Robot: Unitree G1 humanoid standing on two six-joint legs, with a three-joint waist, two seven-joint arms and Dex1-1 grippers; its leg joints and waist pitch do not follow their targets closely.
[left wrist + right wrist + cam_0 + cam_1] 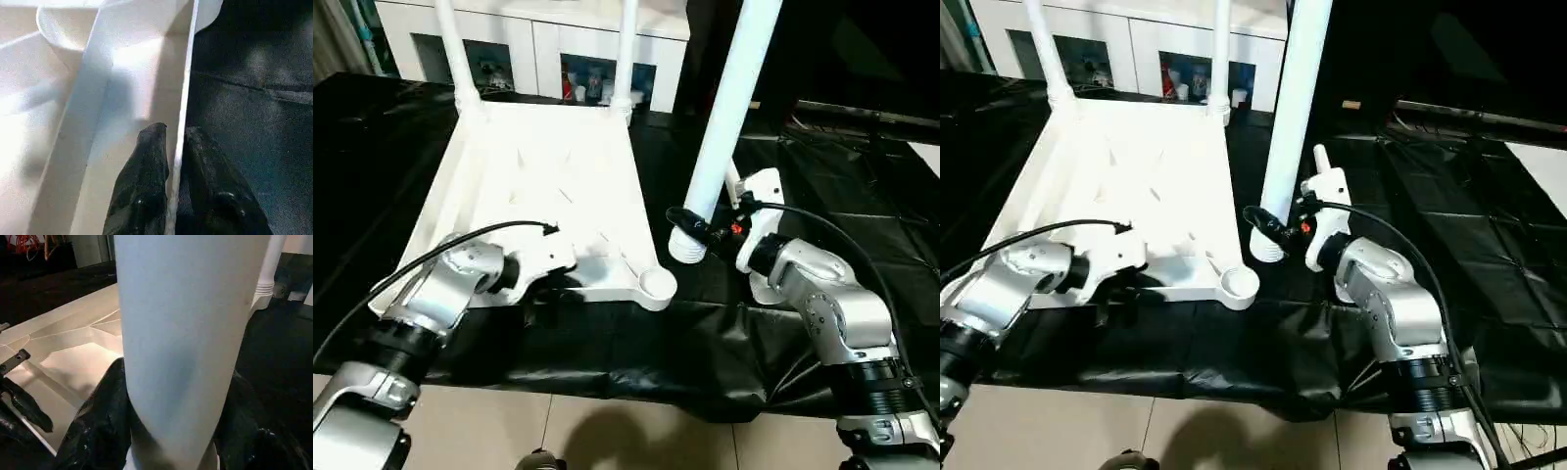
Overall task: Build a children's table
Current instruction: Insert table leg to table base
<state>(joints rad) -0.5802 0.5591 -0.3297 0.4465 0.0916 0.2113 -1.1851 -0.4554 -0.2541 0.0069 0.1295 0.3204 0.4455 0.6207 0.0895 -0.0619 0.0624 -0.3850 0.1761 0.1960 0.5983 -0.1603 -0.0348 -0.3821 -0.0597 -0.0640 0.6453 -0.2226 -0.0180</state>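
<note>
The white tabletop (538, 166) lies underside up on the black sheet. Two white legs (450, 49) (626, 49) stand in its far corner sockets. The near right socket (656, 284) is empty. My left gripper (176, 134) is at the tabletop's near rim, its fingers (146, 171) slightly apart with the thin rim between them. My right gripper (700, 230) is shut on a third leg (729, 98). It holds the leg nearly upright, with the ribbed lower end (687, 250) just right of the empty socket and low over the sheet. In the right wrist view, black fingers (98, 421) flank the tube (186, 333).
The black-sheeted worktable (822, 176) stretches to the right and ends at a near edge above the tiled floor (607, 431). A white cabinet (538, 39) stands behind the table. A black cable (460, 245) runs along my left forearm.
</note>
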